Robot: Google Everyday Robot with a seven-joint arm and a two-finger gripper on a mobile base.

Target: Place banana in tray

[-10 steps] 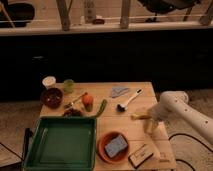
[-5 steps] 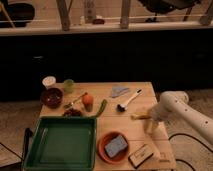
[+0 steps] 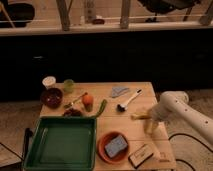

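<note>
Down at the right side of the light wooden desk, the white arm's tool hangs low, and it is spread open. One small yellow banana lies just beside it, outside the single large dark-green rectangular plastic tray, which sits well apart at front left. Between them is one round orange bowl holding one blue sponge. Farther back lie one white-handled brush, one long green vegetable and two cups.
</note>
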